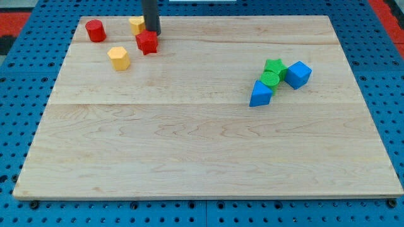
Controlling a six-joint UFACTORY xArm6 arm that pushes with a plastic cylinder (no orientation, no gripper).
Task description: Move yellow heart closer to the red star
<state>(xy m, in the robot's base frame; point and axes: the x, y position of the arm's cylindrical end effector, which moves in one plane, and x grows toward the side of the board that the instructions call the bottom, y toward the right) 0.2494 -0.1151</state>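
The yellow heart (136,25) lies near the view's top left, partly hidden by the dark rod on its right side. The red star (146,42) lies just below and to the right of it, a small gap apart. My tip (152,33) rests at the red star's upper edge, right beside the yellow heart's right side. I cannot tell whether the tip touches either block.
A red cylinder (95,30) sits left of the heart. A yellow hexagon-like block (118,57) lies below-left of the star. At the view's right a green star (275,65), green cylinder (270,78), blue cube (298,74) and blue triangle (260,93) cluster together. The board's top edge (208,17) is close.
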